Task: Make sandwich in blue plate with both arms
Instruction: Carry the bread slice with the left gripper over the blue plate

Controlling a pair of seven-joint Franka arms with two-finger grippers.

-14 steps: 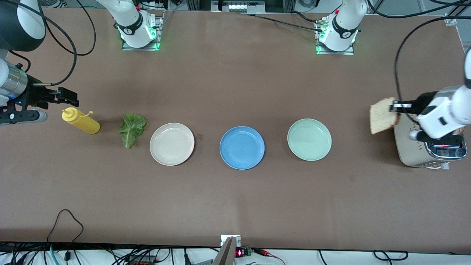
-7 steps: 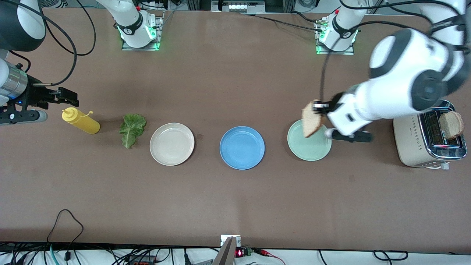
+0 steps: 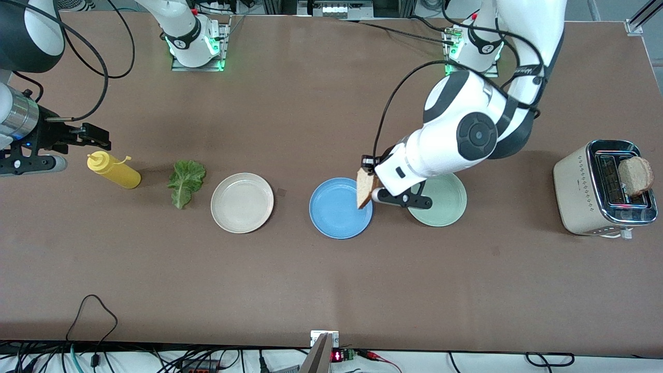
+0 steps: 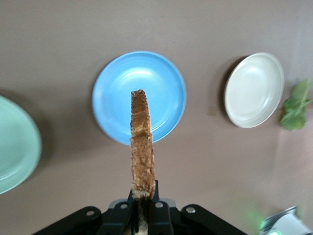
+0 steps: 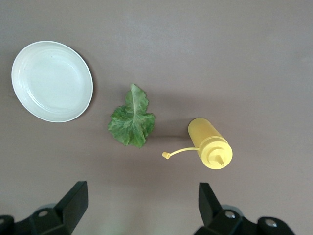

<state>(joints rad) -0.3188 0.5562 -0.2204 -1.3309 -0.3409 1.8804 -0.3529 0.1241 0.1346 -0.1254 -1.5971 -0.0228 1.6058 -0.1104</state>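
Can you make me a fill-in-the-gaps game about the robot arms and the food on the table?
1. The left gripper holds a slice of bread over the ____ plate.
2. The other slice of bread sticks out of the ____.
3. The lettuce leaf lies on the table between the beige plate and the yellow ____.
4. The right gripper is ____ and holds nothing.

Missing words: blue; toaster; bottle; open

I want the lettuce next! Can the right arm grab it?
Probably yes. The right gripper hangs open over the mustard bottle, the lettuce lies beside it on the table, uncovered.
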